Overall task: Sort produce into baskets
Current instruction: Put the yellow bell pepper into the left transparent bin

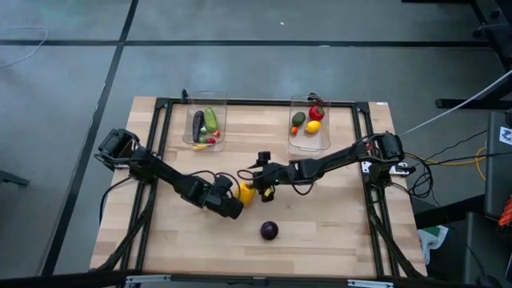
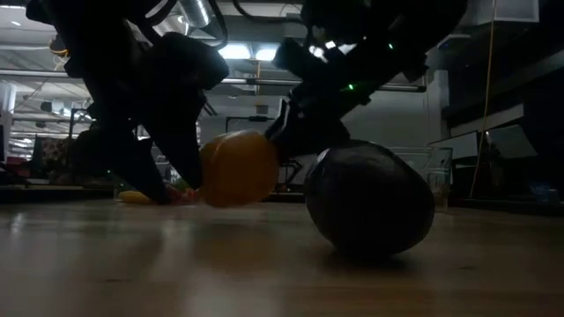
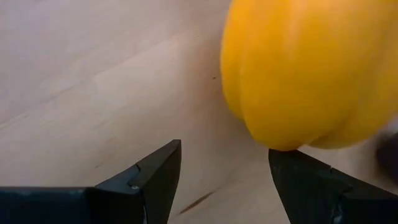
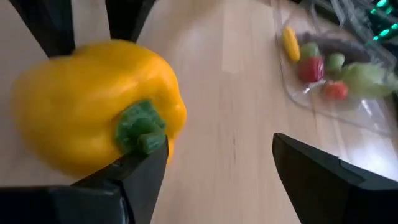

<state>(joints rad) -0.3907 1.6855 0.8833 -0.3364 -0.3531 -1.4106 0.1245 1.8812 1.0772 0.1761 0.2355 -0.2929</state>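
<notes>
We see both hands, left [image 1: 238, 200] and right [image 1: 260, 189], fingers apart, flanking the yellow pepper [image 1: 246, 192] just above the tabletop [image 1: 320, 232].

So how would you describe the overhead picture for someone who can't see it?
Two dark robot arms meet mid-table around a yellow pepper, the left tool and right tool both open beside it. A purple round piece lies alone nearer the front edge, and two clear bins, left bin and right bin, hold sorted produce at the back.
</notes>
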